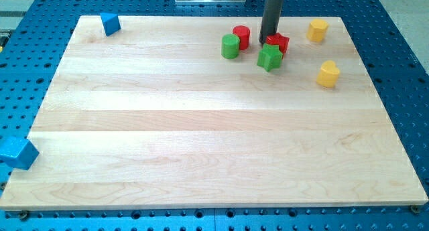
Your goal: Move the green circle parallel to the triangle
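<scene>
Rod among the blocks at the table's far edge

My tip (264,43) rests on the wooden table (201,137); this rod has no gripper, so nothing is clenched or released. The green circle (230,47) sits just to the view's left of my tip, touching the red cylinder (241,37) behind it. A green star-like block (269,57) lies just below my tip, a red block (278,42) just right. Two yellow blocks (318,30) (328,74) lie farther right. The blue triangle (110,23) is far left, a blue cube (17,152) off the table's lower left corner.
</scene>
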You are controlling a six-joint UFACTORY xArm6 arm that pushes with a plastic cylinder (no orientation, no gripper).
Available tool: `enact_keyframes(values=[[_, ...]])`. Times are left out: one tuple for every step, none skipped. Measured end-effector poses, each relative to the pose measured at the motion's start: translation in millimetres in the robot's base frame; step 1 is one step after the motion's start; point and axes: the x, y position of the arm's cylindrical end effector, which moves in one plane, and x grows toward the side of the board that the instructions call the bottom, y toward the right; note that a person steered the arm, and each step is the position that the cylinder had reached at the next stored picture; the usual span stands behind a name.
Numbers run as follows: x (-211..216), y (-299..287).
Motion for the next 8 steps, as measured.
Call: enact_keyframes(values=[[0.3,-11.0],[34.3,-27.3],[70.0,-105.1],[41.0,-108.3],[49.1,-68.0],[47.3,-43.2],[40.2,-5.5],[24.3,-43.4]])
